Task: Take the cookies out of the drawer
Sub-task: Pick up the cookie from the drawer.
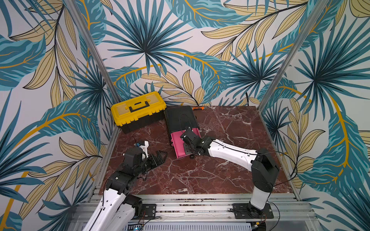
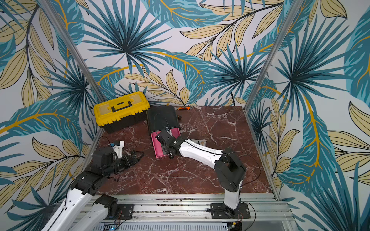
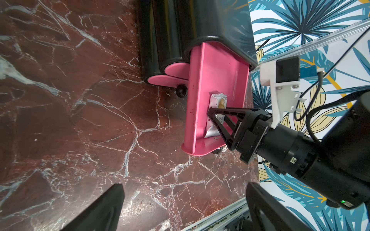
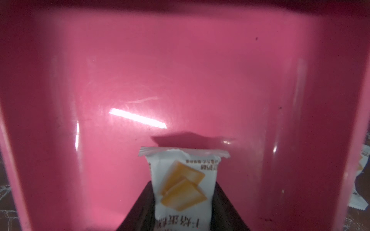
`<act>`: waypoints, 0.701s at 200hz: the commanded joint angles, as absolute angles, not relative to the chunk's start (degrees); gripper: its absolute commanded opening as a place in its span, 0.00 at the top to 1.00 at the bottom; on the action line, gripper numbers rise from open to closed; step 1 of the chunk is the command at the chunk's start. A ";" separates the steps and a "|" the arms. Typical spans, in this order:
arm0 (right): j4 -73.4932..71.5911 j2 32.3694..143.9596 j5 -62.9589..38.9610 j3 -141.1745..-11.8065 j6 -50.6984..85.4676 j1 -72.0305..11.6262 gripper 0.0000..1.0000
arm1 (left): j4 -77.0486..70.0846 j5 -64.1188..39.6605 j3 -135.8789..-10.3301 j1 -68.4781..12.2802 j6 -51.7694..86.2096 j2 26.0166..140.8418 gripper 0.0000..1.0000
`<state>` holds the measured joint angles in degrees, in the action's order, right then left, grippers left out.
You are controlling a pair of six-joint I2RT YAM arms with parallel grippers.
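The right pincer (image 4: pixel 183 186) is pressing both sides of a white cookie packet (image 4: pixel 178 166) (both wrist views are showing this contact). The left pincer (image 1: pixel 160 156) is hanging wide and empty over the counter (image 1: pixel 220 170). The black cabinet (image 1: pixel 180 116) is showing its pink drawer (image 3: pixel 220 66) pulled out, the gripped packet lying inside. A top view is showing another packet (image 2: pixel 200 142) on the counter.

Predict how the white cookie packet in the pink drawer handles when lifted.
Probably light: the white packet is small and puffy. Its smooth film may slip in the right hand. Crimped ends look floppy; the pictured biscuit is likely brittle, so squeeze gently.
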<state>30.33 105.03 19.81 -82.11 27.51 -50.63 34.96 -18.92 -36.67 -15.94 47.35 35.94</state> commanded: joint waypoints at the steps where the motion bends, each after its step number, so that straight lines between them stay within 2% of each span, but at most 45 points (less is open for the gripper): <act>1: 32.05 102.90 20.57 -81.11 26.20 -51.54 0.62 | 36.60 -19.15 -40.50 -15.57 46.91 35.24 0.00; 87: 32.45 90.73 16.07 -79.24 26.72 -51.90 0.65 | 33.77 -18.36 -47.62 -18.04 46.85 36.26 0.00; 140: 33.68 79.99 15.51 -76.02 26.28 -48.39 0.65 | 24.50 -15.62 -50.39 -24.52 47.68 44.96 0.00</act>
